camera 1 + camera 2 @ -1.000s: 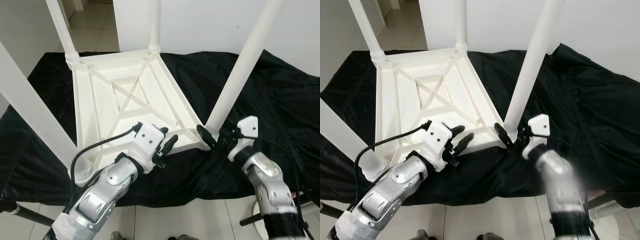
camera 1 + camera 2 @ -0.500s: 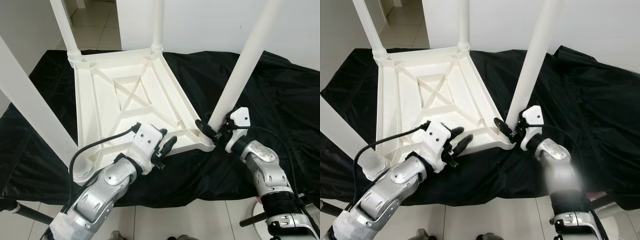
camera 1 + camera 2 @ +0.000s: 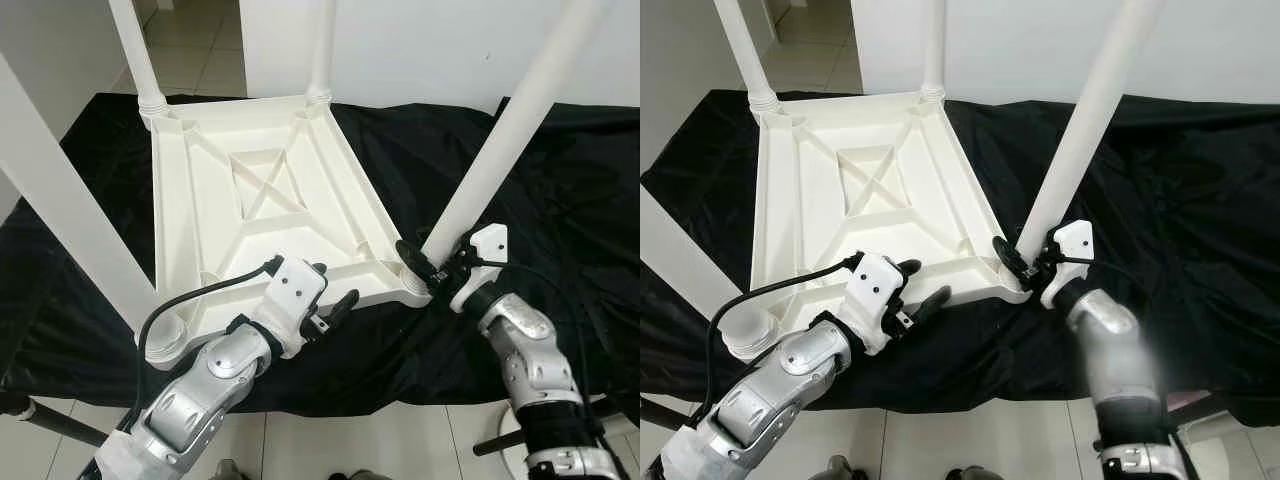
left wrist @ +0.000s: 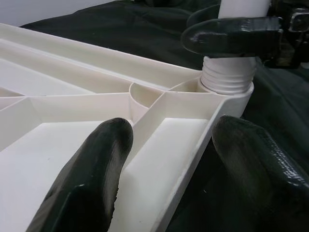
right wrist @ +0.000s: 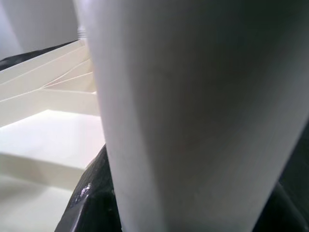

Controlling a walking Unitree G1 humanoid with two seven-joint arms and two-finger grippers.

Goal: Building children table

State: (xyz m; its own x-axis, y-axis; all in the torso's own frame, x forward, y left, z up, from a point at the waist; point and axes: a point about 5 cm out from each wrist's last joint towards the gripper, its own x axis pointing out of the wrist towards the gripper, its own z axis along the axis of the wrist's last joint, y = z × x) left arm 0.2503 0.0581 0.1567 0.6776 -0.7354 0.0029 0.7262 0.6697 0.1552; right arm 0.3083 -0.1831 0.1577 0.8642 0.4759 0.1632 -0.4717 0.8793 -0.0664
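Note:
A white plastic children's table (image 3: 250,210) lies upside down on a black cloth, with its legs pointing up. My right gripper (image 3: 432,262) is shut on the near-right leg (image 3: 500,140) just above its threaded socket (image 4: 227,77) at the table's corner. The leg leans to the right. In the right wrist view this leg (image 5: 193,111) stands between the two black fingers. My left gripper (image 3: 328,288) is open and straddles the table's near rim (image 4: 193,145), left of that corner. One of its fingers (image 4: 91,169) rests inside the rim and the other (image 4: 256,159) hangs over the cloth.
Three more white legs stand up: far left (image 3: 135,50), far middle (image 3: 322,45) and near left (image 3: 60,220). The black cloth (image 3: 560,210) spreads wide to the right. Pale tile floor (image 3: 330,440) lies along the near side, with a black stand leg (image 3: 40,420) at the lower left.
My right gripper has moved in and shut on the base of the near-right leg, which now leans more to the right. My left gripper has slid slightly back along the near rim.

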